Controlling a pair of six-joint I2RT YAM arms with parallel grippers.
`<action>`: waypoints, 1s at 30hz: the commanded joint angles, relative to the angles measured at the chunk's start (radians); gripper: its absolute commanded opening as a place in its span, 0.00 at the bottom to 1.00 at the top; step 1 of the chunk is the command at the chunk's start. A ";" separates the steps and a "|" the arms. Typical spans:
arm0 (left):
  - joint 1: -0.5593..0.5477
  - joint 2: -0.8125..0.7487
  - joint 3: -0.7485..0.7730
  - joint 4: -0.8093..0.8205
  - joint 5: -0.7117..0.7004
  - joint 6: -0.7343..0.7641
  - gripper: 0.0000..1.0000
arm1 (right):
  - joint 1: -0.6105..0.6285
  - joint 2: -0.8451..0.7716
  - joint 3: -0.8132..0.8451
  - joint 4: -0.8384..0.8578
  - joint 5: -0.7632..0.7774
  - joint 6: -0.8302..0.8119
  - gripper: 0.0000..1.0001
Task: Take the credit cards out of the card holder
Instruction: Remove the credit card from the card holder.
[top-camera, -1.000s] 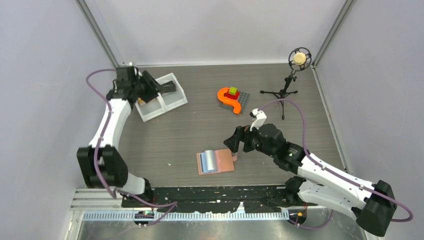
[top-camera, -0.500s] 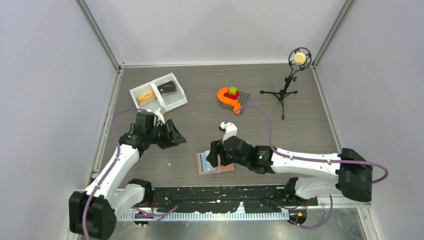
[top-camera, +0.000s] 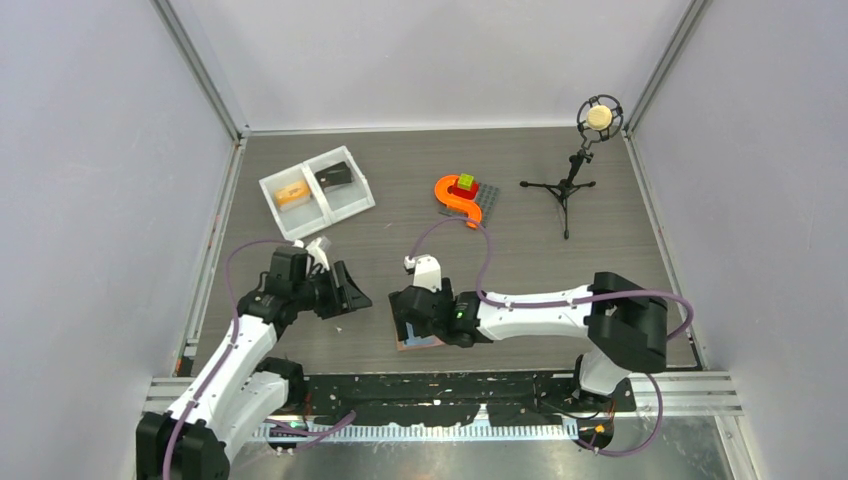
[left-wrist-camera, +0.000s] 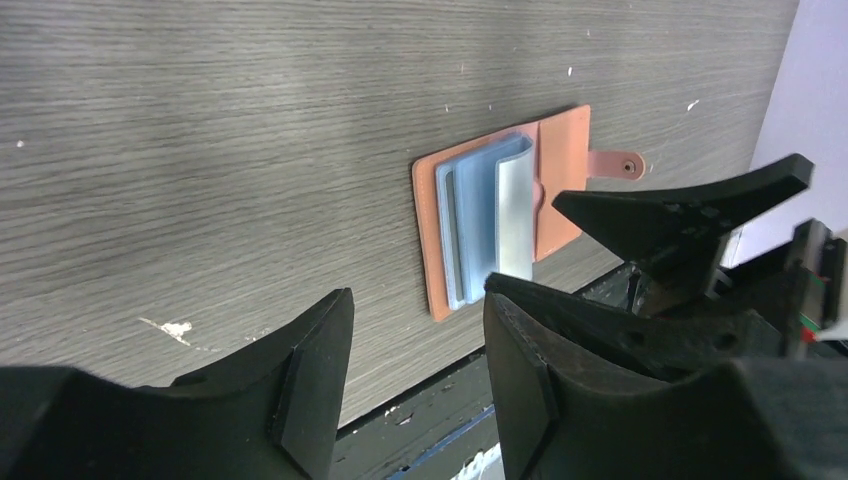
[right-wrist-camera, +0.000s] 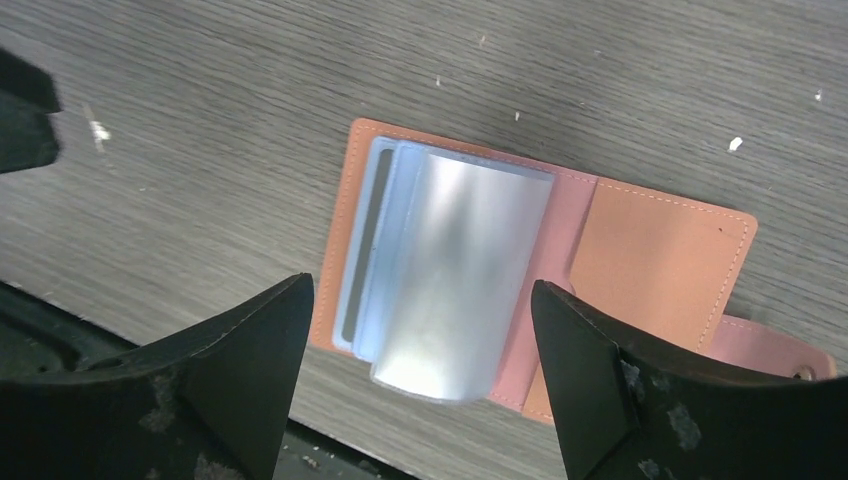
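The card holder (right-wrist-camera: 655, 255) lies spread open on the table near the front edge, salmon-brown with a side tab and light blue pockets (right-wrist-camera: 455, 265) curling up. A dark grey strip, perhaps a credit card's edge (right-wrist-camera: 366, 245), shows in the left pocket. In the top view my right gripper (top-camera: 408, 320) covers most of the holder (top-camera: 432, 342). It hovers open just above the holder, its jaws astride the blue pockets (right-wrist-camera: 422, 290). My left gripper (top-camera: 350, 293) is open and empty to the holder's left, and sees the holder (left-wrist-camera: 565, 165) ahead.
A white two-compartment tray (top-camera: 330, 222) stands at the back left, with a dark flat item (top-camera: 335, 173) and a tan one (top-camera: 292, 194) in it. An orange piece on a grey plate (top-camera: 455, 195) and a microphone stand (top-camera: 570, 185) are at the back. The black front rail (top-camera: 450, 390) runs just in front of the holder.
My left arm has left the tray and come down beside the holder's left. My right arm has swung left and now hangs over the holder. The holder has not moved.
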 joint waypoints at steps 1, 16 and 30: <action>-0.002 -0.022 -0.010 0.044 0.049 0.005 0.53 | 0.008 0.041 0.041 0.003 0.018 0.036 0.86; -0.001 -0.043 -0.015 0.038 0.031 -0.001 0.53 | 0.008 0.111 0.059 -0.003 0.029 0.028 0.79; -0.001 -0.064 -0.004 0.014 0.008 0.000 0.54 | 0.008 0.132 0.054 -0.004 0.037 0.035 0.74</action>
